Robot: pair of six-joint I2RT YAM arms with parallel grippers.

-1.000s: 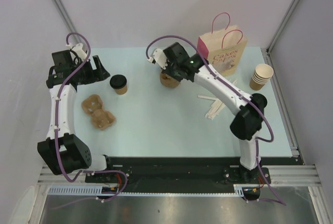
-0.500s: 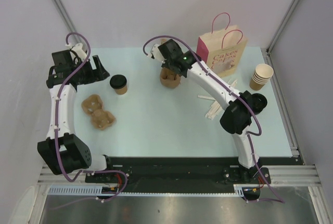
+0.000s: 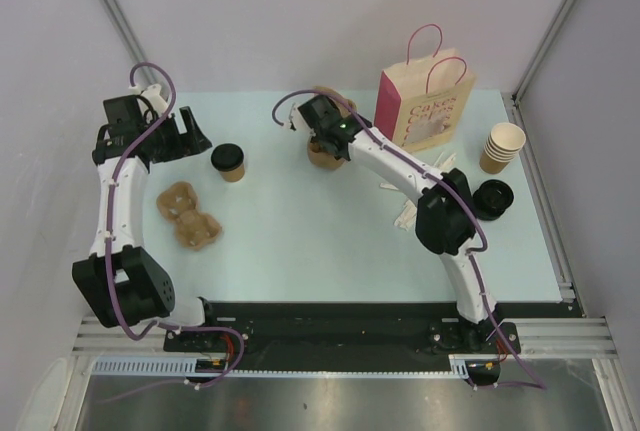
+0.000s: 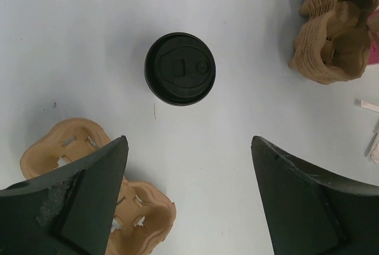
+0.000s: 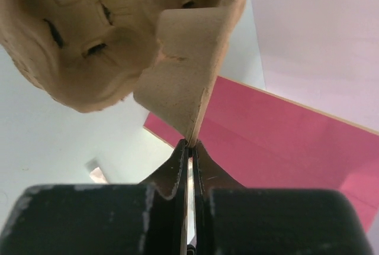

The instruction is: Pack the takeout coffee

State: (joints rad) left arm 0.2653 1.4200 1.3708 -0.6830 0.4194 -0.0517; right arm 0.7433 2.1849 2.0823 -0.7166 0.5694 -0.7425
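Observation:
The takeout coffee (image 3: 229, 162), a brown cup with a black lid (image 4: 180, 68), stands upright at the table's back left. My left gripper (image 3: 190, 136) hovers just left of it, open, and nothing sits between its fingers (image 4: 188, 142). My right gripper (image 5: 189, 144) is shut on the thin edge of a pulp cup carrier (image 5: 106, 36), which hangs tilted from the jaws. In the top view that gripper (image 3: 328, 123) is over a stack of carriers (image 3: 327, 154), left of the pink paper bag (image 3: 425, 101).
A single carrier (image 3: 187, 214) lies flat near the left arm. Pale lidless cups (image 3: 502, 146) are stacked at the right edge, with black lids (image 3: 492, 196) in front of them. Wooden stirrers (image 3: 415, 206) lie beside the right arm. The bag's pink side (image 5: 284, 148) is close behind the held carrier.
The right arm has come down a little, turning the held carrier beside the bag. The left arm and the coffee have stayed put.

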